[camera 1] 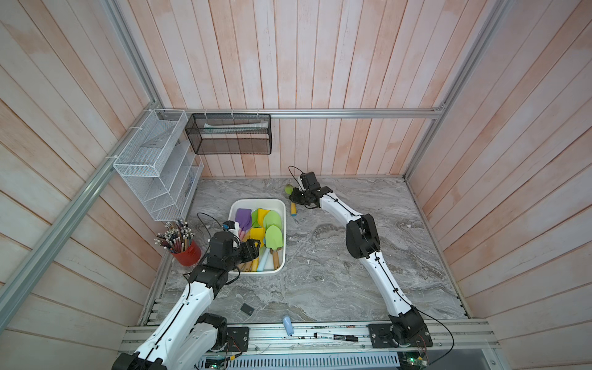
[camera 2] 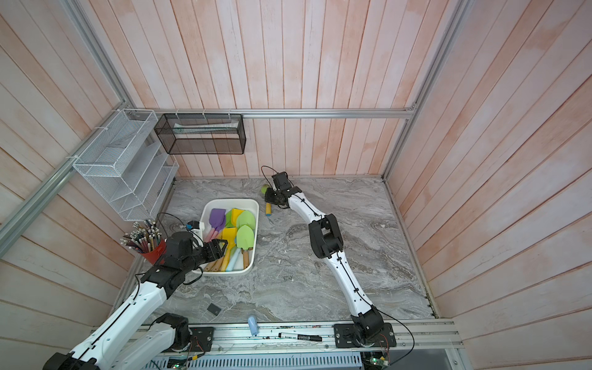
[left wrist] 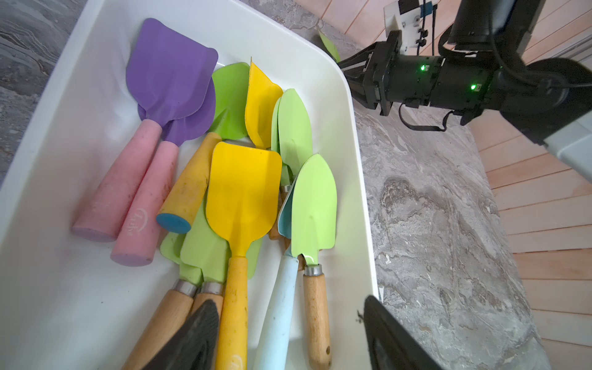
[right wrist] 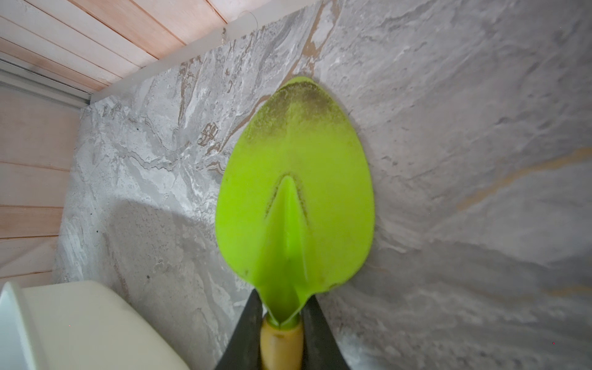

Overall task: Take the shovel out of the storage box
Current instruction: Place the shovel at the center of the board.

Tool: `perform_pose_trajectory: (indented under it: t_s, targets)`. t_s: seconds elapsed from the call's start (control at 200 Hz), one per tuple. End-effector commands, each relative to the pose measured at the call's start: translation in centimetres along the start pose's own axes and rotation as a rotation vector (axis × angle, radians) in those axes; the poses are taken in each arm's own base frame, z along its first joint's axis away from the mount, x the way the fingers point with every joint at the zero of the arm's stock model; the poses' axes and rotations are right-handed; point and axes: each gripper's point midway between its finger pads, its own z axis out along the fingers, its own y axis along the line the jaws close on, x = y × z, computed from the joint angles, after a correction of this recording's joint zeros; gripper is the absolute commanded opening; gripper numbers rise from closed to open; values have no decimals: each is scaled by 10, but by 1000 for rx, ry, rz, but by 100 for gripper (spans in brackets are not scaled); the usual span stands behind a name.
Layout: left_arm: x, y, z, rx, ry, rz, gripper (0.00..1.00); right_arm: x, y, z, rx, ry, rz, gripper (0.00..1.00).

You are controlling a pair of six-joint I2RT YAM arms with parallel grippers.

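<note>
My right claw [right wrist: 282, 309] clamps green shovel [right wrist: 294, 192] at neck beside storage box [left wrist: 350, 179]: may pivot loose; left claw [left wrist: 286, 307] open, may snag handles [left wrist: 315, 315].

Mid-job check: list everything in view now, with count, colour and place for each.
storage box: one, white, left-centre of table.
boxed shovels: several, purple, yellow, green, piled in storage box.
green shovel: one, yellow handle, outside box, past its far right corner.
pencil cup: one, red, left of box.
wire rack: one, white, left wall.
mesh basket: one, black, back wall.
marker: one, black, front rail.
blue object: one, pale, table's front edge.
black square: one, front-left table.
left tool: open, over box's near end.
right tool: shut on green shovel.
</note>
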Motion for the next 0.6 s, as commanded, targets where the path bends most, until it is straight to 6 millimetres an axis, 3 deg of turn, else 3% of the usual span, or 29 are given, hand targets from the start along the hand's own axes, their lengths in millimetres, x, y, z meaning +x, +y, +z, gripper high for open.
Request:
perform_pose_trajectory:
  t_s: [0.0, 0.595]
  targets:
    - [0, -3, -3, 11, -6, 6, 73, 4, -4, 9, -17, 8, 13, 17]
    - [-4, 2, -8, -28, -18, 11, 74, -12, 22, -20, -56, -17, -34, 35]
